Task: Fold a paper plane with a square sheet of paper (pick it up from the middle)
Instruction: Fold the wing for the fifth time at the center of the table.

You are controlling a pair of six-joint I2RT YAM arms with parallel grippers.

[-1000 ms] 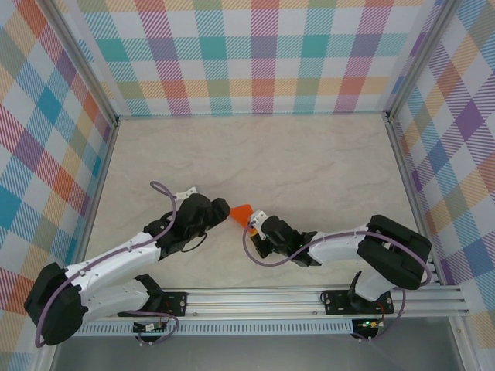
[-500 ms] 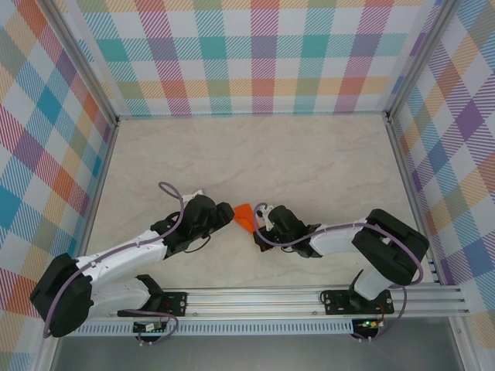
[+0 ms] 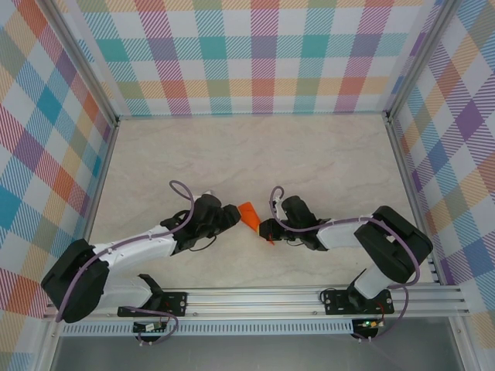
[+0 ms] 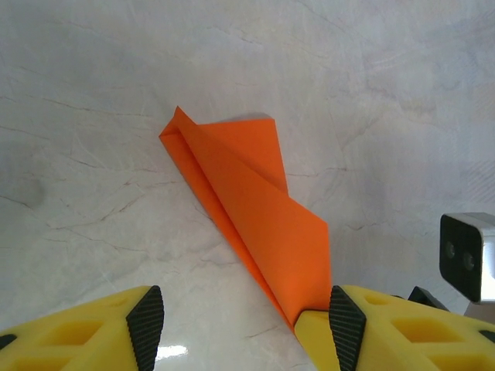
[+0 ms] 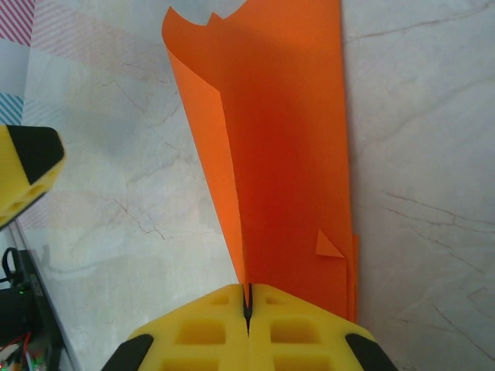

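The orange paper plane (image 3: 249,214), a narrow pointed fold with layered flaps, lies low over the marble table between the two grippers. My right gripper (image 5: 247,297) is shut on its rear edge, with one flap (image 5: 203,116) standing up on the left of the crease. In the left wrist view the paper plane (image 4: 255,209) points away, and its near end is held by my right gripper, clear of my left gripper (image 4: 246,313), which is open. From above, the left gripper (image 3: 230,213) and the right gripper (image 3: 264,229) face each other across the paper.
Plaid walls (image 3: 255,54) enclose the table (image 3: 255,154) at the back and both sides. An aluminium rail (image 3: 309,297) with the arm bases runs along the near edge. The right wrist's white camera block (image 4: 468,255) sits close beside the left gripper.
The right wrist has swung further onto the table and turned, still holding the paper. The left gripper has followed toward the paper and its jaws have narrowed slightly.
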